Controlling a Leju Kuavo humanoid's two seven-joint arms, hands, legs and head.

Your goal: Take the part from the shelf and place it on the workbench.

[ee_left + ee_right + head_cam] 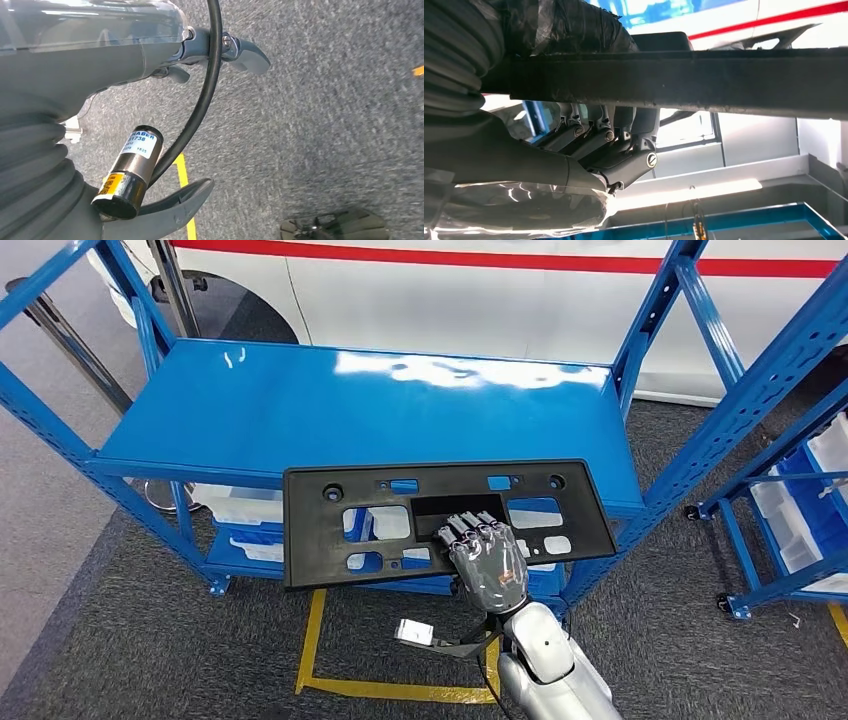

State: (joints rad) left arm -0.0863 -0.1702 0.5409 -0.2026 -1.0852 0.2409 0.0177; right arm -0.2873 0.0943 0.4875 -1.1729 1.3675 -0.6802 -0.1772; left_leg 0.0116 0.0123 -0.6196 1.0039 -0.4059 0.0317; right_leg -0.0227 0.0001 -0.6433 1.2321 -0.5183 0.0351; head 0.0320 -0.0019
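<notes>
While the fingers of the right hand are hooked over the near edge of the central opening of the part, the hold is a one-sided clamp: thumb beneath, fingers on top, as the right wrist view shows them curled against the dark bar of the part.

Item: part. Flat black plastic panel with many cut-outs, held level above the front edge of the blue shelf, its near half overhanging the floor. Grasped slightly toward 3 o'clock of centre.

Risk, judged: the long end toward 9 o'clock is unsupported and could droop or twist in the hold; a quick swing might let it slip. The far edge lies over the shelf surface and could drag on it.

Item: left hand. Hangs over grey carpet; fingers loosely apart, holding nothing.

Surroundings, head view: blue upright at 1 o'clock and a second blue rack at 3 o'clock flank the part; either could catch a corner when it is turned away. White bins sit on the lower tier at 8 o'clock. White vehicle body with a red stripe at 12 o'clock. Yellow floor tape at 6 o'clock. No worktop can be identified.
</notes>
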